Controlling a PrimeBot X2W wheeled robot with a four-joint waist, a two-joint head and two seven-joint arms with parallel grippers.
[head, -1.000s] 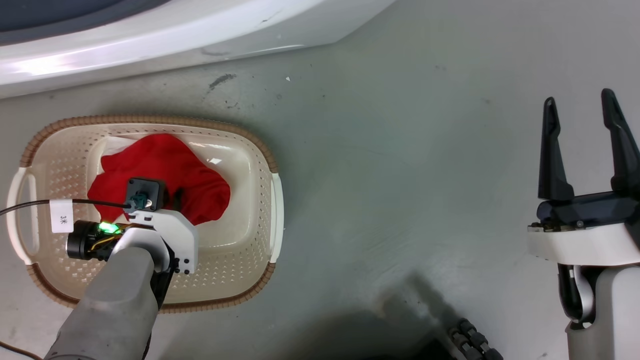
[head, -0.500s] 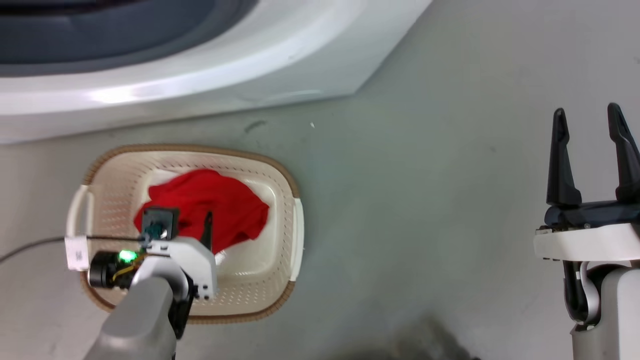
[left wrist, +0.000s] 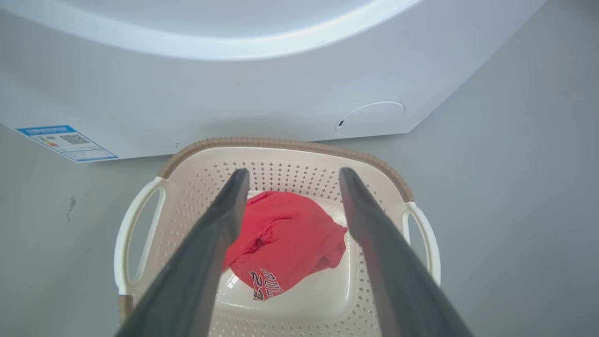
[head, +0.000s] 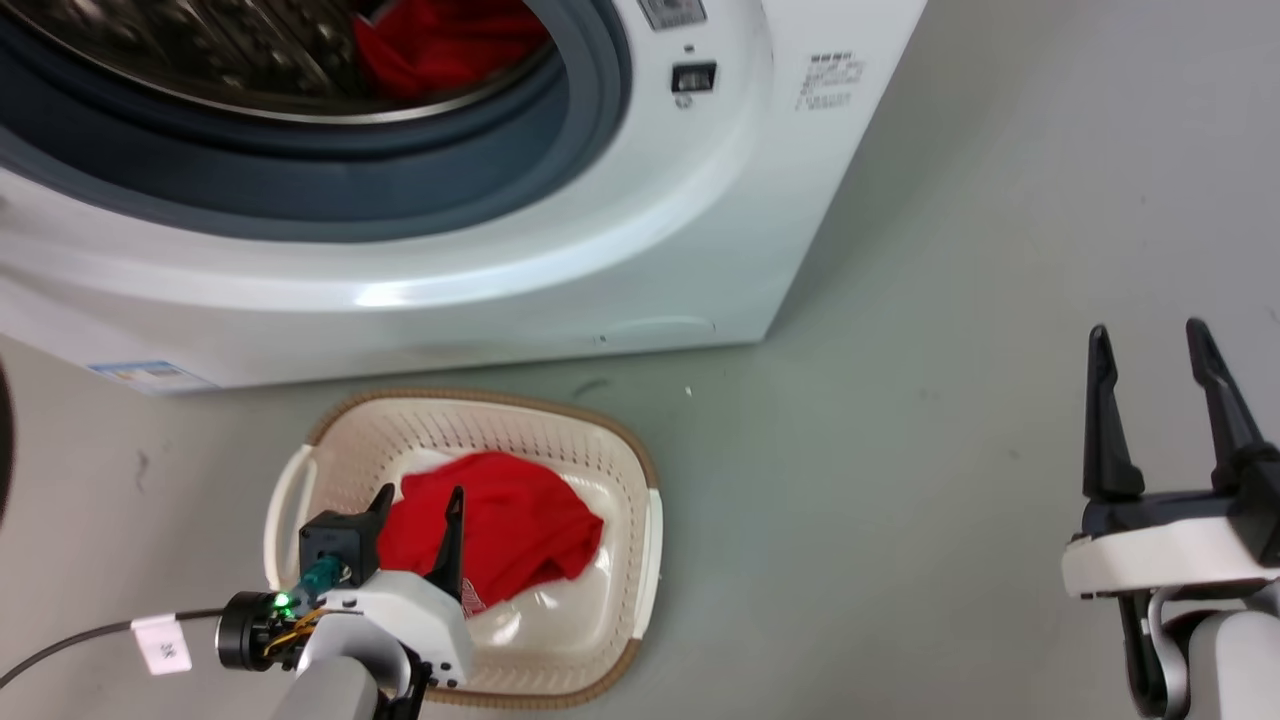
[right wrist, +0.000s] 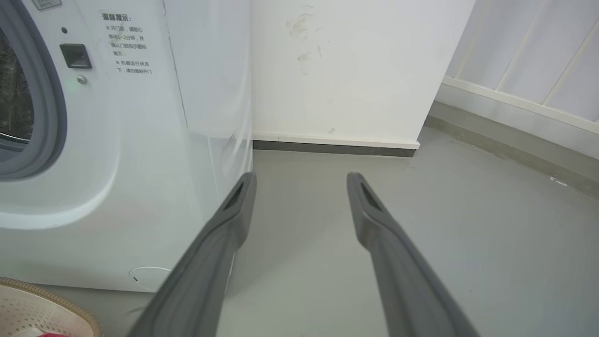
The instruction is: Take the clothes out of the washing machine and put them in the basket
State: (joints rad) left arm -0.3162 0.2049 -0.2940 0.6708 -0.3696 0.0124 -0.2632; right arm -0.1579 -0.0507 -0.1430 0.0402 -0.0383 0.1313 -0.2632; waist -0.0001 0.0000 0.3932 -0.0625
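The cream basket (head: 640,470) with a brown rim (left wrist: 285,142) stands on the floor in front of the white washing machine (head: 640,260). A red jersey (head: 520,530) with dark numerals lies bunched inside it (left wrist: 285,234). Another red garment (head: 450,40) lies in the steel drum behind the grey door ring. My left gripper (head: 420,495) hovers open above the basket's near side, nothing between its fingers (left wrist: 292,175). My right gripper (head: 1147,335) stands open and empty over bare floor at the right (right wrist: 302,175).
The machine's front corner (right wrist: 140,164) stands left of my right gripper, with a corner of the basket (right wrist: 47,304) below it. A white wall (right wrist: 351,70) with a dark skirting closes the far side. A tagged cable (head: 160,640) trails from my left wrist.
The head camera has tilted up, bringing the drum opening and its red garment into view. My left gripper has lifted off the red jersey, both fingers now showing apart. The right gripper has risen too.
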